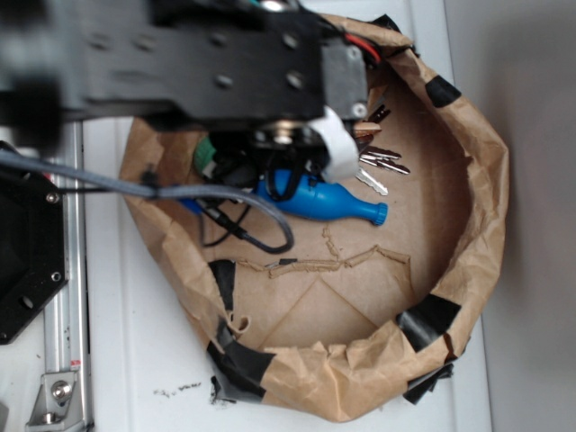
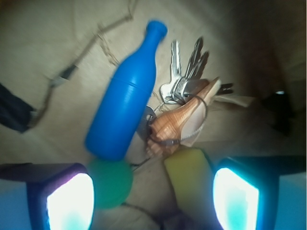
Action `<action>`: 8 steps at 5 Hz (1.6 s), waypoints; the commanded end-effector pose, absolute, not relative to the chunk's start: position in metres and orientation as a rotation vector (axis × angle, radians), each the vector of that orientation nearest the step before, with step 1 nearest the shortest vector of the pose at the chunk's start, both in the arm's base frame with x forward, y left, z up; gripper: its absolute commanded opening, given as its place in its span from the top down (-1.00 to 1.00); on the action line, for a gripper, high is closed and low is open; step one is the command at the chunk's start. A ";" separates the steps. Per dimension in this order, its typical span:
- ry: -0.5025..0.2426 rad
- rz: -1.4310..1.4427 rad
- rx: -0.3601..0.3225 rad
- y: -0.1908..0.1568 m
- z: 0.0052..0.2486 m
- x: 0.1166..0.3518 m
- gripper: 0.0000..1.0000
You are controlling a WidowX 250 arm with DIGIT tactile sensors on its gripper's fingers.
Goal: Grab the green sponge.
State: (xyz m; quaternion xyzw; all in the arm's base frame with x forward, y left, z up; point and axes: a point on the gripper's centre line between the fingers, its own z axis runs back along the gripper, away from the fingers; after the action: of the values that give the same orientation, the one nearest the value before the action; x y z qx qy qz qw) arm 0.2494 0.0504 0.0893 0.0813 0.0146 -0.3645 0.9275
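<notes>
In the wrist view the green sponge (image 2: pixel 188 178) is a yellow-green block with a dark green edge, lying between my fingers close to the right fingertip (image 2: pixel 236 197). My gripper (image 2: pixel 153 199) is open and holds nothing. A round green object (image 2: pixel 110 182) lies by the left fingertip (image 2: pixel 69 201), touching the base of the blue bottle (image 2: pixel 125 98). In the exterior view the sponge is out of sight under the black arm (image 1: pixel 207 63), which hides the fingers.
Everything lies in a brown paper-walled bin (image 1: pixel 481 207). A blue bottle (image 1: pixel 324 200), a bunch of keys (image 2: pixel 184 79) and a brown shell (image 2: pixel 180 122) sit just beyond the sponge. Black cables (image 1: pixel 252 225) trail across the bin floor.
</notes>
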 end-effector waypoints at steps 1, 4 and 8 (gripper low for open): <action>-0.039 -0.865 0.200 0.052 0.093 0.248 -1.00; 0.037 -1.024 0.244 0.068 0.068 0.234 -1.00; 0.100 -1.045 0.254 0.079 0.041 0.256 -1.00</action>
State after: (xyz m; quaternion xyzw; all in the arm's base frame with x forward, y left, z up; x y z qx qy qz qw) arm 0.2516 0.0787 0.0361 0.1115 0.0572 -0.5016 0.8560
